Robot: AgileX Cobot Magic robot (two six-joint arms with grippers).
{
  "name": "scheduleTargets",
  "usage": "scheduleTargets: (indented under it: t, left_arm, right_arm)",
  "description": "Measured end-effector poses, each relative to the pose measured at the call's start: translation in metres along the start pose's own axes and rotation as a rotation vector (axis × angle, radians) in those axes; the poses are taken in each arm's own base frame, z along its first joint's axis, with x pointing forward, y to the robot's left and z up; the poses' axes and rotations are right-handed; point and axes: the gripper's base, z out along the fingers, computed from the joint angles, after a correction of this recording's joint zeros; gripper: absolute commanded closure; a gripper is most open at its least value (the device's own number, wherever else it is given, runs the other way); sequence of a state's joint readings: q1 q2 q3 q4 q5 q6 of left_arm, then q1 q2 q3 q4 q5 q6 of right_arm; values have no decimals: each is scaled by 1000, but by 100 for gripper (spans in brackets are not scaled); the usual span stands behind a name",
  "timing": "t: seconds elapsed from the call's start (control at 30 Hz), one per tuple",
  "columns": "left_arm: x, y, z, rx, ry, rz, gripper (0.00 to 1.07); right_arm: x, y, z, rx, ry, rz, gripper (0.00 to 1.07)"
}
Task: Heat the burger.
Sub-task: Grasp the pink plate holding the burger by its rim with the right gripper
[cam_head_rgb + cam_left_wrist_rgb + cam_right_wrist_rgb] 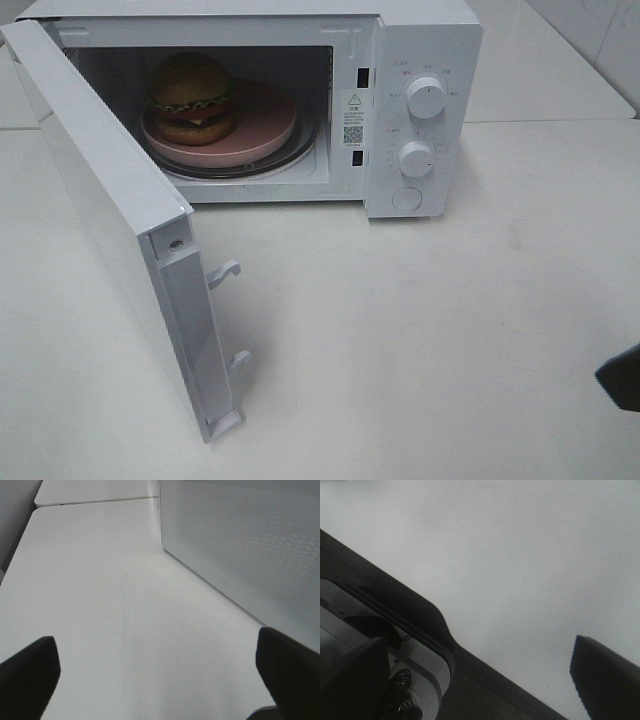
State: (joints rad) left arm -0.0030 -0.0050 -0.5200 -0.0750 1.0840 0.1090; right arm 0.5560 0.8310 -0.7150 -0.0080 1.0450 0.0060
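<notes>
Two empty hands, left hand (159,680) & right hand (480,680), gape wide, burger (192,97) sits on plate (265,125) inside microwave (420,40) at far side, so we judge loading done & next: swing door (110,230) shut, then set dials (427,98).

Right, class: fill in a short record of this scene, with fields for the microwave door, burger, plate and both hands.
door: wide open
burger: inside the microwave, on the pink plate, left of its middle
pink plate: on the glass turntable
left hand: open, empty, above the table beside the door
right hand: open, empty, near the table's edge
stage: burger loaded, door not yet shut
</notes>
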Motion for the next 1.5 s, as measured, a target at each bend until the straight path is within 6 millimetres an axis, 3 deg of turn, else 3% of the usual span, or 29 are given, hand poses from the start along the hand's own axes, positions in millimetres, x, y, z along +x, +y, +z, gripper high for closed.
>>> scheduleTargets:
  t: [0.13,0.17,0.3,0.5,0.83,1.1,1.5]
  left_arm:
    - [0,0,0,0,0,0,6]
    - [0,0,0,0,0,0,6]
    - [0,0,0,0,0,0,6]
    - [0,0,0,0,0,0,6]
    - [0,0,0,0,0,0,6]
    - [0,0,0,0,0,0,6]
    - [0,0,0,0,0,0,6]
  right_arm:
    - [27,0,-16,0,-79,13,21]
    - [27,0,-16,0,-79,13,21]
    - [58,-1,-18,9,-111,21,21]
    - [80,-5,-20,46,-151,116,23]
    - [118,-7,-39,217,-411,269,32]
    - [137,0,-47,288,-567,308,33]
    - [138,0,-47,297,-570,300,33]
